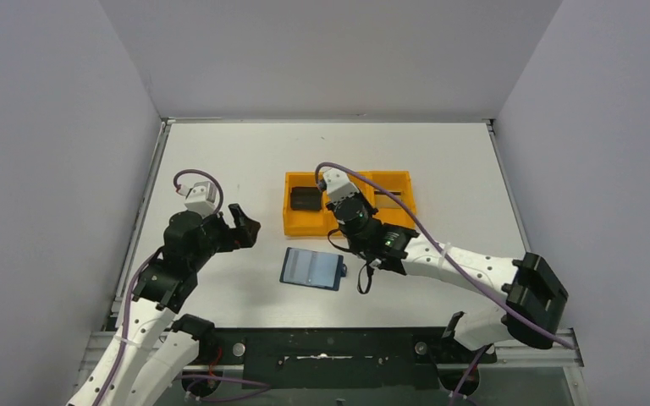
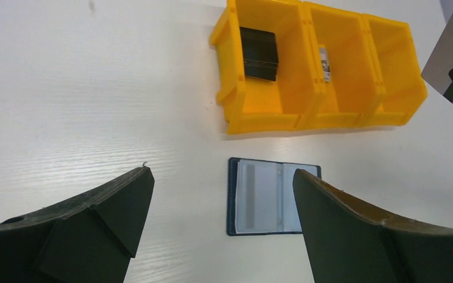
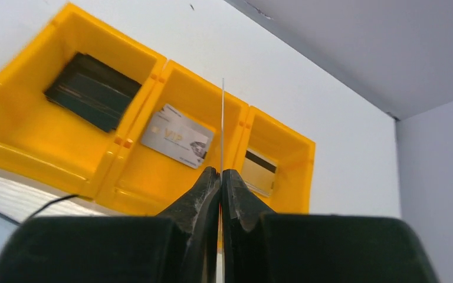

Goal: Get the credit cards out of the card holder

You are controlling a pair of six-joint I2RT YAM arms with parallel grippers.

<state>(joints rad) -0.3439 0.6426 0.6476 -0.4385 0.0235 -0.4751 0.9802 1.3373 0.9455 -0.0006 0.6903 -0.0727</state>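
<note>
Pinches grey card (image 2: 448, 54) in right tool (image 3: 220, 172); left tool (image 2: 222, 172) released. Reads "VIP" on tray card (image 3: 177, 137), 12 o'clock of holder (image 2: 259, 197).

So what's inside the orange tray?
The orange plastic tray holds a dark flat rectangle left, a silver-grey card middle, a gold-tan striped card right. The thin card held by the right tool covers part of the middle compartment. Anything under the dark rectangle is hidden.
</note>
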